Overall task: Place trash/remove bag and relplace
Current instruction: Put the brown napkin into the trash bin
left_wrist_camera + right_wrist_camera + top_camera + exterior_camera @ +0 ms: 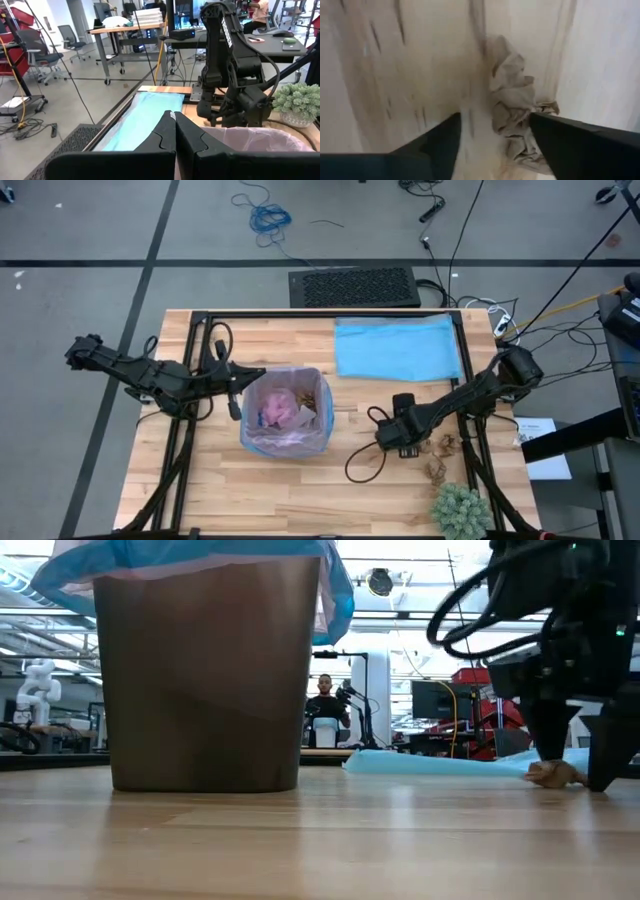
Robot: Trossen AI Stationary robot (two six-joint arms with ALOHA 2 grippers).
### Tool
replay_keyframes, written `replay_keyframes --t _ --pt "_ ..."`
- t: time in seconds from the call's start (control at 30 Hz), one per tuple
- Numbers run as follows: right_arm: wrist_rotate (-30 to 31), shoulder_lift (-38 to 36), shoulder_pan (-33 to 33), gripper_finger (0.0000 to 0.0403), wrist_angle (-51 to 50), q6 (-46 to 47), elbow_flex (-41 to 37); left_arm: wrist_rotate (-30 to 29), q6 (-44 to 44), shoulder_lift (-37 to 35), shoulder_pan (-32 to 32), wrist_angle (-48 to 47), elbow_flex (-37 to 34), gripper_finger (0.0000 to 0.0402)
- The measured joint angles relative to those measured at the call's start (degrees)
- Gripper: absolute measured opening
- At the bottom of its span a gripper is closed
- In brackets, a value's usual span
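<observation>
Right gripper (pixel 492 132), fingers apart, straddles one brown wad (pixel 512 107) near bench (pixel 290 500) edge at 4 o'clock; two more wads (pixel 441 457) beside; left gripper (pixel 175 137) closed by bin (pixel 285 412).

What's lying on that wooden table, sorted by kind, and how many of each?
Bin, lined with a pink bag: 1
Blue bag, flat: 1
Plant: 1
Brown paper wads outside the bin: 2 seen from above; a third may sit under the right gripper
Total: 5 sure

More trash is inside the bin, uncountable.
</observation>
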Motion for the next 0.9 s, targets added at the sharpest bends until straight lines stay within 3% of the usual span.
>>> replay_keyframes --t 0.07,0.17,0.23,0.43,0.57,0.77,0.9 --pt "-0.40 0.61 0.08 0.0169 0.65 0.01 0.10 0.00 0.02 0.00 0.00 0.00 0.00 0.0000" --pt "-0.49 0.43 0.25 0.0059 1.27 0.68 0.64 0.00 0.01 0.00 -0.02 0.00 0.00 0.0000" --pt "0.82 -0.56 0.07 0.0018 1.91 0.90 2.08 0.00 0.02 0.00 -0.02 0.02 0.00 0.0000" --pt "7.82 -4.53 -0.58 0.0003 2.79 1.23 9.86 -0.02 0.00 0.00 -0.02 0.12 0.00 0.0000" --pt "9.27 -6.66 -1.52 0.0002 -0.28 -0.59 17.85 -0.02 0.02 0.00 -0.02 0.34 0.00 0.0000" --pt "13.36 -8.91 -1.69 0.0001 -0.65 -7.77 31.95 -0.02 0.00 0.00 0.00 0.29 0.00 0.0000" --pt "13.25 -8.94 -2.38 0.0001 5.77 -15.21 39.51 -0.04 0.04 0.01 0.00 0.28 0.00 0.0000"
